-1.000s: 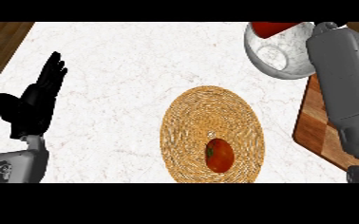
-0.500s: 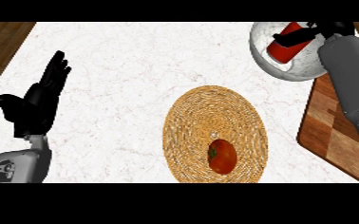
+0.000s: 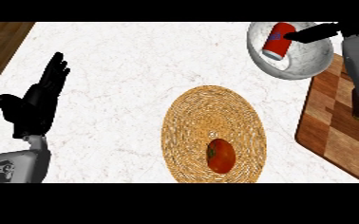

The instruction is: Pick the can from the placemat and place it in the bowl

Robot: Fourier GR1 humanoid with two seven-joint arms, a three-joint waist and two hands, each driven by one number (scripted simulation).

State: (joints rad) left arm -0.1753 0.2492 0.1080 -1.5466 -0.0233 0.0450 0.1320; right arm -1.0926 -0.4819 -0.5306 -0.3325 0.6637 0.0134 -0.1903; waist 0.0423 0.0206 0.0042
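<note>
Resting in bowl (image 3: pixel 308 62): can (image 3: pixel 278 40) (label illegible)

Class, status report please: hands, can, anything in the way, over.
Left hand open, resting at left edge. Right hand open, at can. Can lying in bowl. Tomato on placemat, no obstruction.

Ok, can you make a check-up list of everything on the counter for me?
Surface: white marble counter.
Job's things: red can lies tilted in the bowl; the placemat holds no can.
Clutter: tomato on the placemat; wooden board at the right edge.
Hands: left hand open, resting at the left; right hand at the can, grip unclear.
Cables: nothing seen.
Surroundings: wood strip at the top left corner.
</note>
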